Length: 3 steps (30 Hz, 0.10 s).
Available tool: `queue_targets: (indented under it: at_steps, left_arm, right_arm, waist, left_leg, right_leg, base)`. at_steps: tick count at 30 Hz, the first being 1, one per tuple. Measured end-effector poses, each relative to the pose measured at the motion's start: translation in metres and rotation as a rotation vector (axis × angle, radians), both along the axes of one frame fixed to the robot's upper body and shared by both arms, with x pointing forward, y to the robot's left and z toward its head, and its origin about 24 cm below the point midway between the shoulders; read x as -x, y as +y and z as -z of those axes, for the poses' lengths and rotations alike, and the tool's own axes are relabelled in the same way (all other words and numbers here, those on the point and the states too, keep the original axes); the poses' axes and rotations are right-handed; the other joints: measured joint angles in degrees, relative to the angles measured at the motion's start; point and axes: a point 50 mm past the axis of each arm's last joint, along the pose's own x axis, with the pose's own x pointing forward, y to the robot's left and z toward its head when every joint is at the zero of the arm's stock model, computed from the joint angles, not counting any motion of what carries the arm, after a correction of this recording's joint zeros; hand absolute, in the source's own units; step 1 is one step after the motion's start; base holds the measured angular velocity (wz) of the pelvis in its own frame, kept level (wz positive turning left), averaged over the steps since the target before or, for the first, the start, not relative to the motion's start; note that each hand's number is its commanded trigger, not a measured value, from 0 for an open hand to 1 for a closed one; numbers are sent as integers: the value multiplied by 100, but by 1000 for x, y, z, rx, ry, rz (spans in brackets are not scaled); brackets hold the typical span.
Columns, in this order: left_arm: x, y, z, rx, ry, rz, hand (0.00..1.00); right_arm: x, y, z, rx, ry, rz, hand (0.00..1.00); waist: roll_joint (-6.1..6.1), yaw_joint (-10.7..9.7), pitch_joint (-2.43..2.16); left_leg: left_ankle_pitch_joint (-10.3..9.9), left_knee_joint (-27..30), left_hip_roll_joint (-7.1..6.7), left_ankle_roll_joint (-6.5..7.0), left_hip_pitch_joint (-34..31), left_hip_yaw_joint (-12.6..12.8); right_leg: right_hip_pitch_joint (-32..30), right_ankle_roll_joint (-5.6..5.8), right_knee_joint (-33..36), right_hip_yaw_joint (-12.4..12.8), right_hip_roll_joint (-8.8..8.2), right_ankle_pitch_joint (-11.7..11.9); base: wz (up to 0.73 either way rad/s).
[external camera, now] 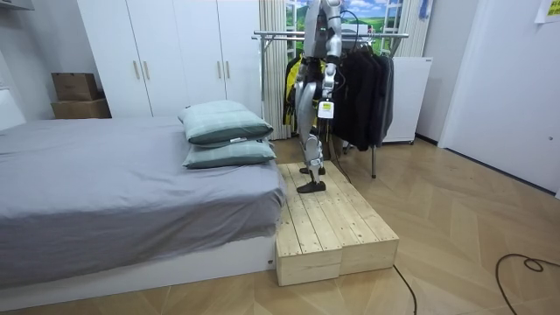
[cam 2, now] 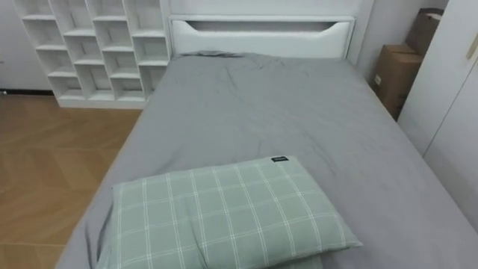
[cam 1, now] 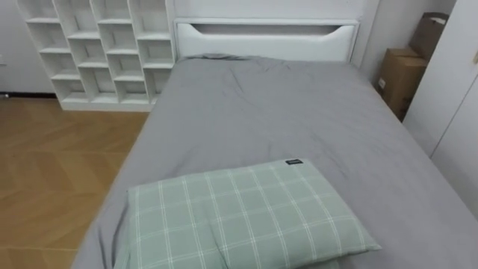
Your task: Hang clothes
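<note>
Right at the bottom of the eye views sits a pale green checked pillow (cam 1: 246, 217), and beyond it the bed's grey sheet (cam 1: 284, 112) runs flat and bare to the white headboard (cam 1: 265, 41). A white cubby shelf (cam 1: 97, 48) stands in the upper left of the frame and a brown cardboard box (cam 1: 399, 75) in the upper right. There isn't a garment anywhere on that bed, and that's the first worry: the head is aimed away from the work. In the room view the robot stands centre frame on a raised pale wooden plank platform (external camera: 332, 227), hard against the bed's pillow end. Any turn up there looks risky, because a foot put past the platform's edge could tip it. Its left robot hand (external camera: 325, 94) hangs at its side, and I can't tell how its fingers are set or whether it holds anything. Just behind it, in the upper middle of the frame, is the metal clothes rail (external camera: 280, 36). A careless swing could knock the rail or drag pieces off it. The clothes are there: dark, limp jackets (external camera: 359, 87) packed close together, and a yellow garment (external camera: 290, 87) at the rail's left end. They look soft and heavy, and likely to slip off.
</note>
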Motion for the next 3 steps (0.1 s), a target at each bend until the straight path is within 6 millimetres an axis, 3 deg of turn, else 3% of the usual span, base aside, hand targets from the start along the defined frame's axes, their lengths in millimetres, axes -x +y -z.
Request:
queue_targets:
  at_steps: [3]
  left_arm:
    - [0,0,0,7,4,6,0]
  right_arm:
    - [0,2,0,-10,-3,-2,0]
  waist:
    - [-34,-4,0]
  left_leg:
    - [0,5,-9,1,1,7]
  right_leg:
    - [-8,4,-9,-9,-10,-35]
  base:
    - [0]
